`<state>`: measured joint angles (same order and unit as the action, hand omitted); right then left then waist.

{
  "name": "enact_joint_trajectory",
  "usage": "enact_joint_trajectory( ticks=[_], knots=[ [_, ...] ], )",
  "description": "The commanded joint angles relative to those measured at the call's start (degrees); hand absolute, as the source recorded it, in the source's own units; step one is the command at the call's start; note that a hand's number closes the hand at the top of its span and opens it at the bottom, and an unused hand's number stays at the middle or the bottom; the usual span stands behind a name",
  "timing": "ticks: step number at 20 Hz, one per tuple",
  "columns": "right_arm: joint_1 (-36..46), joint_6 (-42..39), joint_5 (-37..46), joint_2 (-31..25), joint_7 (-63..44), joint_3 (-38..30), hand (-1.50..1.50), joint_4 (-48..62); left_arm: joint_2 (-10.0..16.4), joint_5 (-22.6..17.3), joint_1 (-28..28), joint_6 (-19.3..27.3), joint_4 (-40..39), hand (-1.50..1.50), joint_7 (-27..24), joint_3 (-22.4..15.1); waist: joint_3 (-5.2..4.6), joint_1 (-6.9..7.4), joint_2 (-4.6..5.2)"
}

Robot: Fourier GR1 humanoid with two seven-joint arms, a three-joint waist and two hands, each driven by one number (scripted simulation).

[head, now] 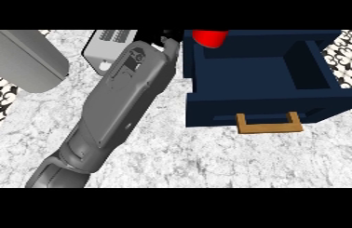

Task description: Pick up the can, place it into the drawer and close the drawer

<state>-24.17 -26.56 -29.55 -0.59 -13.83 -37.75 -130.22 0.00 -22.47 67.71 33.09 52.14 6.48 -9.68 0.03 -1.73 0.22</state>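
Can (210, 37) lies just to the right of my left robot hand (167, 37), and that is what the next move depends on. Both are close to the worktop's far edge.

Taking things by size, the mottled grey-white worktop (206, 162) carries everything. My left forearm (120, 97) crosses it on a slant from the near-left corner toward the far edge. The navy drawer (247, 106) stands open on the far-right part, its hollow bare.

A grey block (31, 59) sits at the far-left corner. A white vented box (110, 41) shows beside it, half hidden by my arm.

The can shows only as a glossy red rounded end over the drawer's back-left corner, with the rest cut off at the top. I cannot tell its long axis, nor whether it hangs above the drawer or rests on the rim.

Only a sliver of black shows of my left robot hand, so I cannot tell whether it is clamped on the can. My right robot hand is out of view, so the left is nearer.

Smallest is the wooden handle (269, 127) on the drawer's front. I judge the close is not yet begun.
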Motion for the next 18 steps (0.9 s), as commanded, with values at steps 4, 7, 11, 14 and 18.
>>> enact_joint_trajectory(
  ticks=[4, 7, 11, 14, 18],
  knots=[
    [-1.2, 1.4, -0.2, 0.5, -2.3, 1.4, -1.5, -3.3, 0.0, -4.4, 5.4, 1.9, -5.6, 1.5, -0.5, -2.7, -0.01, 0.18, -0.09],
    [1.3, 0.1, -2.8, -2.1, -1.2, -1.8, -1.5, 0.1, 0.0, -9.2, 10.3, 2.6, -13.3, 1.5, -4.6, -3.8, 0.03, -1.45, 0.28],
    [3.8, 3.4, -1.7, -2.3, -4.9, 0.4, -1.5, -1.9, 0.0, -15.2, 9.6, 5.2, -14.6, 1.5, -7.7, -10.6, 0.03, -2.08, 0.47],
    [1.2, 1.3, -2.6, -0.7, -4.0, 0.3, -1.5, -3.5, 0.0, -18.6, 10.7, 7.5, -15.4, 1.5, -8.0, -13.5, 0.05, -2.69, 0.36],
    [-0.2, 0.3, -1.4, 0.5, -2.2, -0.5, -1.5, -2.8, 0.0, -20.4, 8.5, 5.9, -16.5, 1.5, -10.0, -15.9, 0.04, -1.99, 0.2]
  ],
)
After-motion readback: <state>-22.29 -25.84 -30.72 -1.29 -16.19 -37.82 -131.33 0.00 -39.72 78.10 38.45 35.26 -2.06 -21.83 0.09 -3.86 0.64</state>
